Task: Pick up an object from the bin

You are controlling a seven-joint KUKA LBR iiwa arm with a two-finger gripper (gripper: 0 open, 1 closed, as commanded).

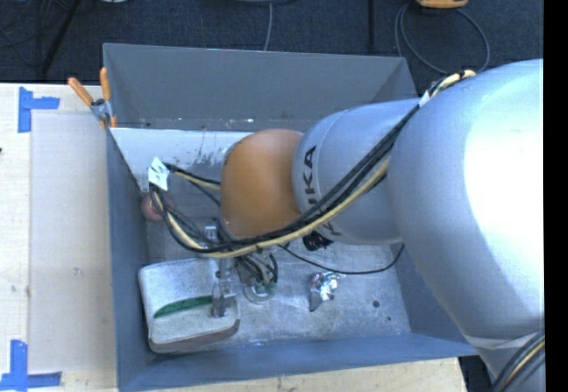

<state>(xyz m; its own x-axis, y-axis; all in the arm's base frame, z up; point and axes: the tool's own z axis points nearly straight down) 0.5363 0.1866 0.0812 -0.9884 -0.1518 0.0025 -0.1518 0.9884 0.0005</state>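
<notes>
My gripper [221, 300] hangs low over the front left of the bin, its tip at the right part of a flat pale grey pad [182, 306] with rounded corners and a green streak on top. Whether it touches the pad I cannot tell. Just right of the gripper lies a small round greenish thing [260, 290], partly under cables. Further right on the bin floor sits a small crumpled silvery piece [321, 287].
A small pinkish round thing [153, 207] rests against the left wall. The arm with its orange cover and cables hides the bin's middle and right side. Bare floor shows along the front right.
</notes>
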